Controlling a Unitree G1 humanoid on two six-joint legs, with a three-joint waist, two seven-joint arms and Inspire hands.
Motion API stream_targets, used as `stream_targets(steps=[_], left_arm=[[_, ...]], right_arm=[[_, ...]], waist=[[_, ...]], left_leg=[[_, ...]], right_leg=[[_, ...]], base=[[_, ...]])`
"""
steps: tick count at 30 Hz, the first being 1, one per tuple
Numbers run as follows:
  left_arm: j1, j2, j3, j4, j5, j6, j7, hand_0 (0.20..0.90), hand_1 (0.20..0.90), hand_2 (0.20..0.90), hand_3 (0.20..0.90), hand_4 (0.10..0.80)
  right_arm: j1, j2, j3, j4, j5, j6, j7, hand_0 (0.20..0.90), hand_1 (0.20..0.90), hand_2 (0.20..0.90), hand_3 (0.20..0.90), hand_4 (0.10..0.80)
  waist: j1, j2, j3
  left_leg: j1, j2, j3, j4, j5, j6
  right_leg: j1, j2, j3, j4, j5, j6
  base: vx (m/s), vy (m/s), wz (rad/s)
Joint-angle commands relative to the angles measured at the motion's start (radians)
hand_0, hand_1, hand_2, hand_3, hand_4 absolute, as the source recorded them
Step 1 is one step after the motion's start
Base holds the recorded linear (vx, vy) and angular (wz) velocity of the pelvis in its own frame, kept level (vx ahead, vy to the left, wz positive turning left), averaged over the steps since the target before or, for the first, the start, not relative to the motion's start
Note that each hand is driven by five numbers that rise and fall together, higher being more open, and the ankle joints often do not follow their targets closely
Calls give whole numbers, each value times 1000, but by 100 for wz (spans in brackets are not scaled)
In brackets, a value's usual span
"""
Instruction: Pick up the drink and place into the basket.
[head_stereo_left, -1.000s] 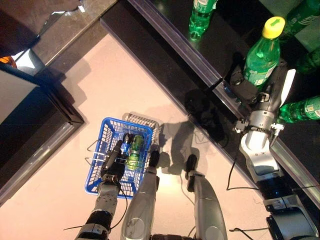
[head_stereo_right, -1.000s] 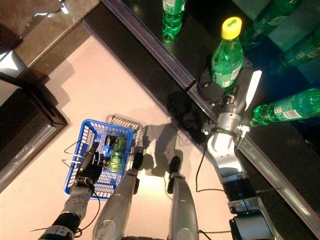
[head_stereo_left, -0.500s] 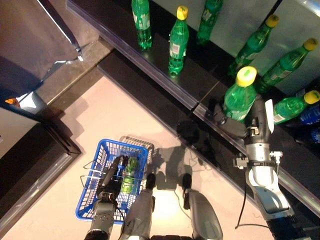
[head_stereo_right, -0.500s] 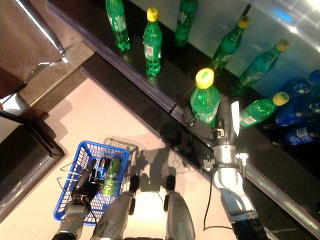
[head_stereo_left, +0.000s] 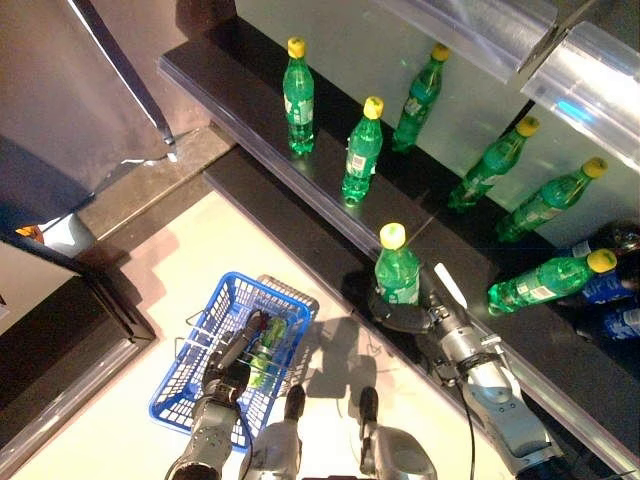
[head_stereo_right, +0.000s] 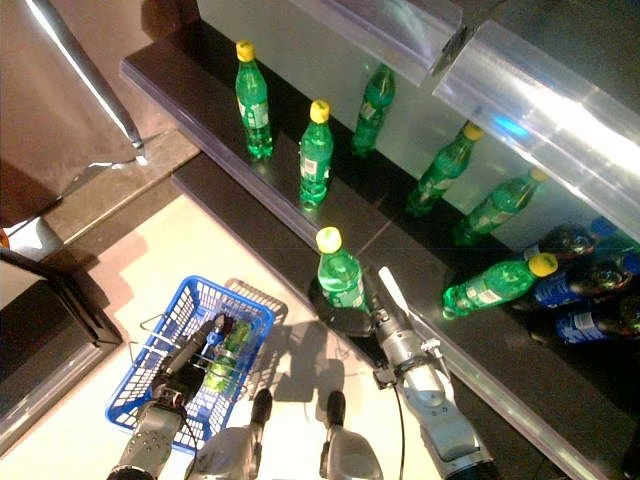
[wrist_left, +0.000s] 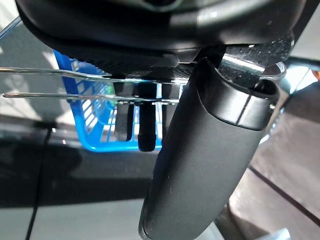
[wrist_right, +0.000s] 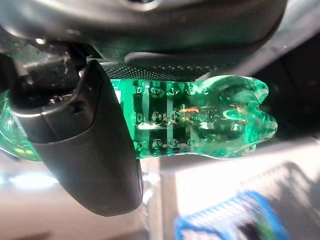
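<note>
My right hand (head_stereo_left: 405, 312) is shut on a green bottle (head_stereo_left: 396, 271) with a yellow cap and holds it upright, off the dark shelf, at the shelf's front edge. The right wrist view shows the thumb (wrist_right: 85, 150) and fingers curled round the bottle's body (wrist_right: 200, 125). My left hand (head_stereo_left: 229, 368) is shut on the thin wire handles (wrist_left: 75, 75) of the blue basket (head_stereo_left: 195, 372), which hangs low at the left above the floor. A green drink (head_stereo_left: 268, 341) lies inside the basket.
More green bottles with yellow caps (head_stereo_left: 296, 95) (head_stereo_left: 361, 148) stand along the dark shelf (head_stereo_left: 240, 85), others (head_stereo_left: 545, 283) stand to the right with blue drinks (head_stereo_right: 580, 285). A dark counter corner (head_stereo_left: 70, 340) lies at the left. The pale floor (head_stereo_left: 160, 290) spreads around the basket.
The camera has tilted up, so more of the shelf shows. My right hand has brought the bottle nearer the basket. The left hand keeps holding the basket.
</note>
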Motion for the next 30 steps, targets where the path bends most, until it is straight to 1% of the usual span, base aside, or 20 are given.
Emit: stream_targets(steps=[1, 2, 5, 6, 12, 13, 14, 15, 16, 17, 18, 19, 20, 21, 24, 30], left_arm=[[-5, 95, 6, -208, 95, -118, -193, 300, 300, 300, 200, 100], [-8, 107, -2, -227, 110, -99, -212, 300, 300, 300, 200, 100], [-15, 125, -22, -266, 142, -58, -244, 300, 300, 300, 200, 100], [-21, 135, -39, -292, 163, -38, -263, 300, 300, 300, 200, 100], [-55, 177, -95, -429, 245, 49, -301, 300, 300, 300, 200, 100], [-72, 195, -110, -480, 244, 91, -309, 300, 300, 300, 200, 100], [-85, 206, -118, -508, 240, 119, -312, 300, 300, 300, 200, 100], [-89, 209, -120, -515, 239, 127, -316, 300, 300, 300, 200, 100], [-115, 227, -142, -567, 231, 174, -318, 300, 300, 300, 200, 100], [-118, 230, -145, -574, 233, 180, -323, 300, 300, 300, 200, 100], [-140, 239, -170, -622, 234, 219, -327, 300, 300, 300, 200, 100], [-153, 244, -186, -644, 236, 238, -337, 300, 300, 300, 200, 100], [-165, 243, -201, -665, 239, 256, -348, 300, 300, 300, 200, 100], [-168, 243, -204, -669, 243, 260, -353, 300, 300, 300, 200, 100], [-212, 224, -271, -741, 263, 310, -374, 300, 300, 300, 200, 100], [-249, 186, -360, -824, 272, 362, -408, 300, 300, 300, 200, 100]], right_arm=[[49, -35, 50, -49, -15, -76, 35, 300, 300, 300, 200, 100], [51, -42, 67, -31, -28, -63, 60, 300, 300, 300, 200, 100], [38, -48, 101, 0, -25, -47, 77, 300, 300, 300, 200, 100], [25, -45, 125, 26, -18, -29, 85, 300, 300, 300, 200, 100], [-38, -14, 211, 145, -11, -11, 66, 300, 300, 300, 200, 100], [-60, -5, 237, 186, -33, 23, 55, 300, 300, 300, 200, 100], [-75, 1, 251, 213, -50, 29, 38, 300, 300, 300, 200, 100], [-80, 3, 256, 220, -54, 29, 31, 300, 300, 300, 200, 100], [-113, 9, 291, 255, -77, 64, 10, 300, 300, 300, 200, 100], [-118, 11, 296, 260, -84, 67, 7, 300, 300, 300, 200, 100], [-156, 20, 325, 277, -77, 97, -21, 300, 300, 300, 200, 100], [-182, 31, 338, 288, -78, 121, -27, 300, 300, 300, 200, 100], [-206, 43, 353, 301, -79, 140, -37, 300, 300, 300, 200, 100], [-211, 46, 356, 304, -76, 142, -40, 300, 300, 300, 200, 100], [-304, 108, 407, 384, -78, 201, -63, 300, 300, 300, 200, 100], [-427, 170, 476, 501, -185, 278, -18, 300, 300, 300, 200, 100]], waist=[[-22, 44, -294], [-19, 47, -297], [-10, 54, -298], [0, 59, -300], [46, 78, -307], [62, 84, -311], [72, 87, -315], [74, 88, -316], [93, 94, -323], [96, 94, -324], [113, 97, -331], [123, 97, -333], [133, 97, -336], [135, 97, -337], [173, 95, -349], [227, 82, -364]], left_leg=[[17, -56, 108, 45, -111, -6], [18, -54, 108, 42, -109, -8], [23, -53, 103, 32, -102, -12], [26, -52, 98, 24, -97, -14], [35, -52, 78, 1, -83, -26], [36, -52, 70, -4, -79, -30], [38, -52, 66, -7, -76, -32], [38, -52, 64, -8, -76, -32], [41, -53, 56, -14, -72, -35], [41, -53, 54, -15, -72, -35], [43, -54, 44, -20, -67, -37], [43, -55, 38, -21, -66, -38], [43, -55, 32, -22, -65, -39], [43, -55, 30, -22, -64, -39], [46, -60, 8, -25, -62, -37], [47, -68, -19, -21, -61, -25]], right_leg=[[-27, 50, 21, -11, -18, 22], [-23, 48, 14, -11, -21, 20], [-15, 46, -2, -11, -26, 18], [-11, 45, -13, -11, -29, 18], [7, 30, -68, -11, -40, 17], [11, 23, -86, -11, -42, 17], [14, 19, -96, -11, -43, 18], [16, 18, -99, -11, -43, 18], [23, 11, -116, -11, -45, 20], [24, 11, -120, -11, -46, 20], [31, 6, -133, -11, -46, 20], [34, 4, -141, -11, -46, 20], [38, 1, -150, -11, -46, 20], [40, 1, -152, -11, -47, 20], [56, -9, -191, -11, -44, 20], [76, -20, -239, -1, -46, 19]], base=[[-2, 43, 4], [0, 47, 4], [6, 45, 10], [14, 48, 26], [14, 55, 29], [21, 75, 13], [20, 66, 11], [33, 67, 25], [29, 53, 25], [46, 74, 45], [31, 50, 45], [34, 56, 63], [17, 31, 52], [22, 33, 55], [38, 50, 41], [37, 39, 25]])
